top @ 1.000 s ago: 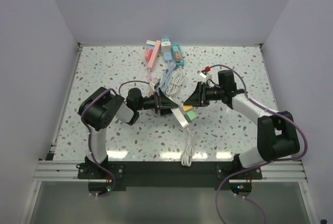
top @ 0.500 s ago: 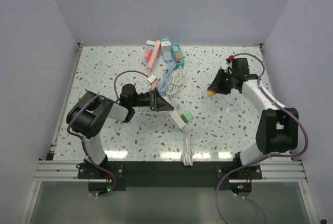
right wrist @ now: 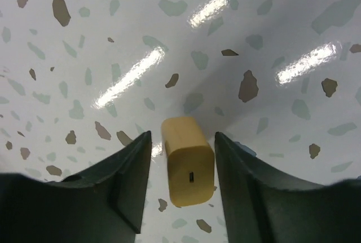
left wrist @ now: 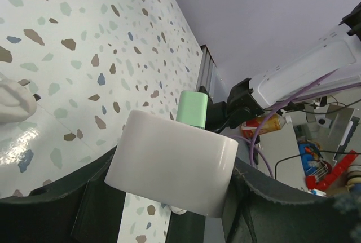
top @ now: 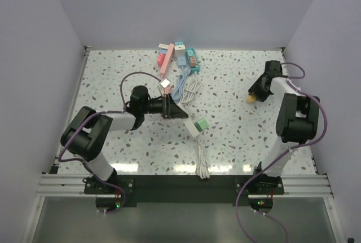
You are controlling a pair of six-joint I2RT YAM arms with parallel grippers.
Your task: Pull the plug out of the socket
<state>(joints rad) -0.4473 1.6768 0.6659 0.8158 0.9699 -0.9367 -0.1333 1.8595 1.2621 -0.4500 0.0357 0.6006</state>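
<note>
The left gripper (left wrist: 176, 169) is holding the white socket strip (left wrist: 169, 153) tight. Its two dark fingers (left wrist: 56, 209) are pressing on both sides of the strip. A green plug (left wrist: 192, 109) is sitting in the strip, at the end away from the gripper. The strip is hanging well clear of the speckled table (top: 113, 74).

A white cord (top: 203, 161) is running from the strip toward the near edge of the table, and it is bunching up there.

The yellow plug (right wrist: 187, 161) is not in the strip. In the top view it is lying on the table well apart from the strip, far off to the strip's right and a bit farther back. The right gripper (right wrist: 181, 136) is sitting over the yellow plug with one finger on each side. It is not squeezing the plug. A strip of table is showing between the plug and one finger, so the jaws are standing loose around it.

Behind the strip, at the back of the table, a pile of pink, blue and white plugs and strips (top: 177, 57) is lying together. Loops of white and blue cords (top: 189, 88) are lying between that pile and the strip. A small white block (top: 165, 85) that is part of the left gripper is showing over the table beside those loops.
</note>
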